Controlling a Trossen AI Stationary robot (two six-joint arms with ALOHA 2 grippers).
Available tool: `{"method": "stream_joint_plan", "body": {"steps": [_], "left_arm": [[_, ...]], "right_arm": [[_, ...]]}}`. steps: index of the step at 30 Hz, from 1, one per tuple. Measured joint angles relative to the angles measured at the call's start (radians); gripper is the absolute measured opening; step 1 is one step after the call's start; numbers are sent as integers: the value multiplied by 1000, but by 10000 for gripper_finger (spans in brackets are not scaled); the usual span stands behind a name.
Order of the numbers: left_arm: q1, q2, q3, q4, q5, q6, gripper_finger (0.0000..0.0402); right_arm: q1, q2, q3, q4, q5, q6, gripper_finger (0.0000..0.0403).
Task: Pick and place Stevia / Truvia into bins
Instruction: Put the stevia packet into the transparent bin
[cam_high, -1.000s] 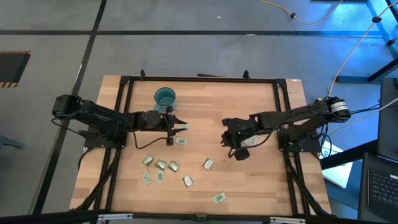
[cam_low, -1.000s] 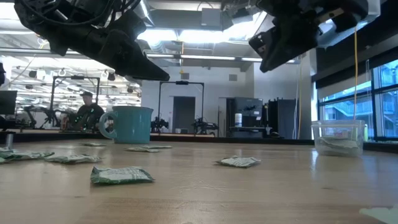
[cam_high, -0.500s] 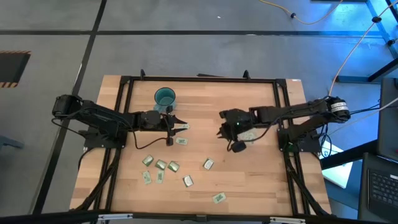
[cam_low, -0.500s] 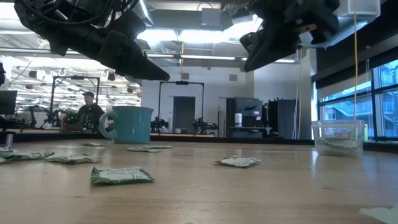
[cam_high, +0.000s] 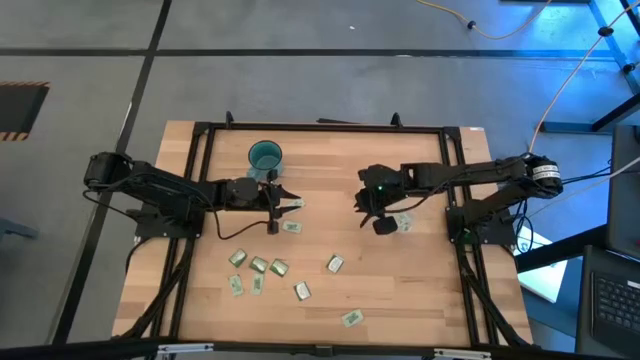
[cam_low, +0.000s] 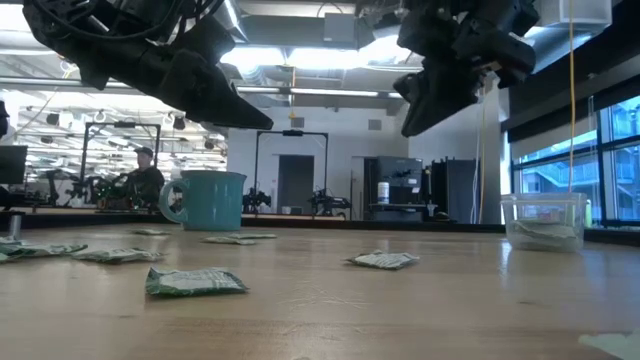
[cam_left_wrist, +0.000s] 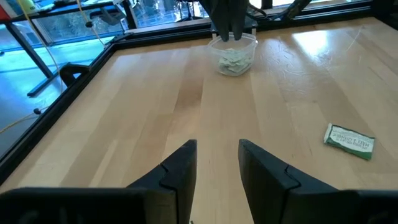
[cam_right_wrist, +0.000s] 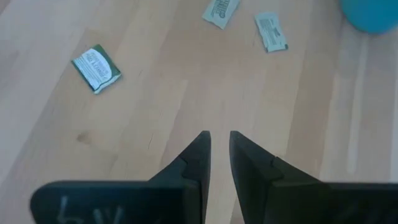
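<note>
Right pincer (cam_high: 368, 213) is narrow and empty near the clear cup (cam_high: 401, 222), so we widen it before dropping on a sachet (cam_high: 334, 264); left pincer (cam_high: 284, 205) waits part-open.

Pale wood-plank table (cam_high: 330, 180), satin-smooth; crinkled paper sachets (cam_low: 195, 282); clear plastic cup (cam_left_wrist: 233, 53); glossy teal cup (cam_low: 210, 200).

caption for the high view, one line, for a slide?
Both arms over the table: left gripper by the teal cup, right gripper beside the clear cup, sachets scattered below.
</note>
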Motion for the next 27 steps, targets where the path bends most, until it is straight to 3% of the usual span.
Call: {"method": "stream_joint_plan", "body": {"steps": [13,22,27], "left_arm": [[0,0,0,0,3,0,114],[-6,0,0,0,4,-3,114],[-6,0,0,0,3,-2,114]], "right_arm": [[22,0,0,74,-1,59,64],[229,0,0,194,-9,151,64],[398,16,0,194,104,276,64]]}}
